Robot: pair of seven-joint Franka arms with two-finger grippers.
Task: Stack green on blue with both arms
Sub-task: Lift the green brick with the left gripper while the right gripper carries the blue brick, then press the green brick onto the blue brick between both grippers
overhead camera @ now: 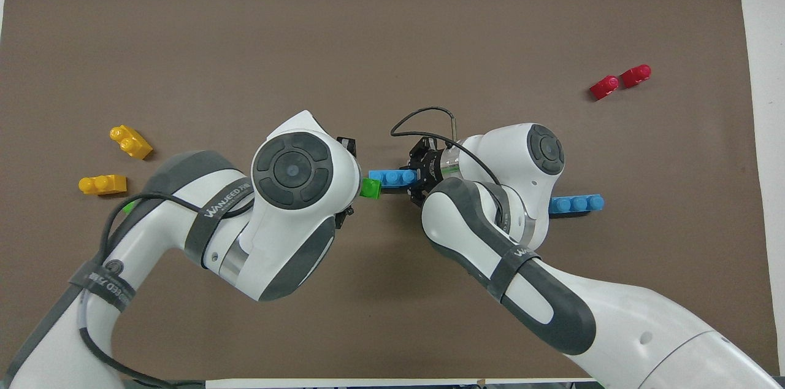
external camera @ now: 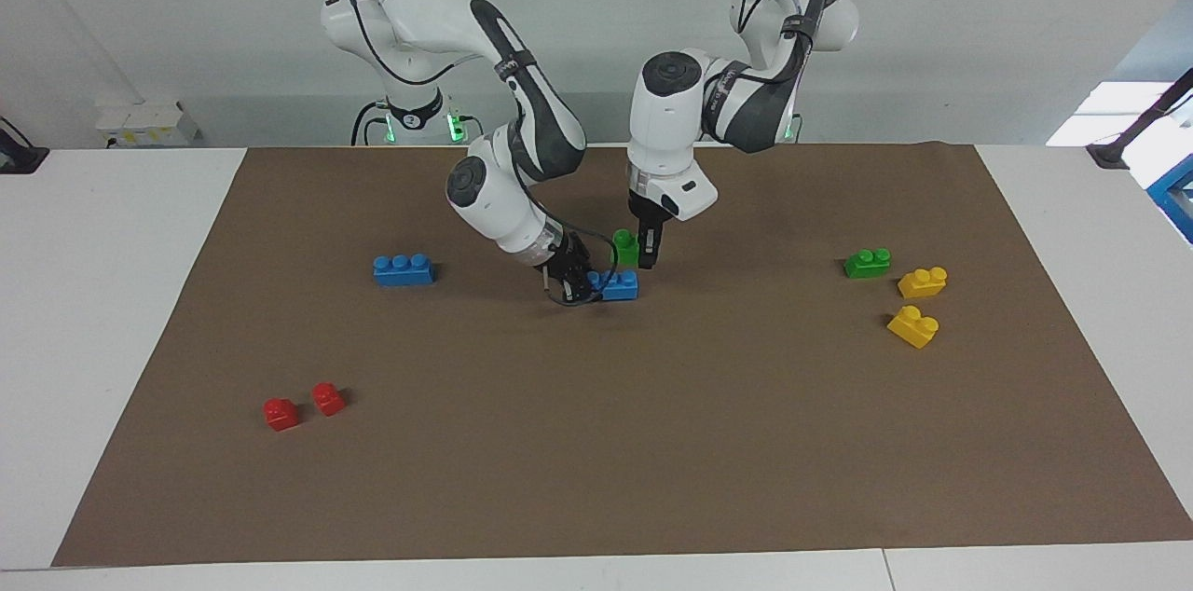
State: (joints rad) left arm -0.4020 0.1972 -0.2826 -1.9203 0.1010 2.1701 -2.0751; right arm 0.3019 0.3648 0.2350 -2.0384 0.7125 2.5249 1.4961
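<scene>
My right gripper [external camera: 580,283] is shut on one end of a blue three-stud brick [external camera: 619,285] and holds it level, low over the middle of the mat. My left gripper [external camera: 639,254] points straight down and is shut on a green two-stud brick [external camera: 626,248]. The green brick is just above the blue brick's free end; I cannot tell whether they touch. In the overhead view the green brick [overhead camera: 370,188] shows at the tip of the blue brick [overhead camera: 392,177], next to the left wrist. The left wrist hides the left gripper's fingers there.
A second blue brick [external camera: 403,269] lies toward the right arm's end of the brown mat [external camera: 652,442]. A second green brick [external camera: 867,263] and two yellow bricks [external camera: 923,281] [external camera: 913,326] lie toward the left arm's end. Two red bricks [external camera: 281,413] [external camera: 328,398] lie farther out.
</scene>
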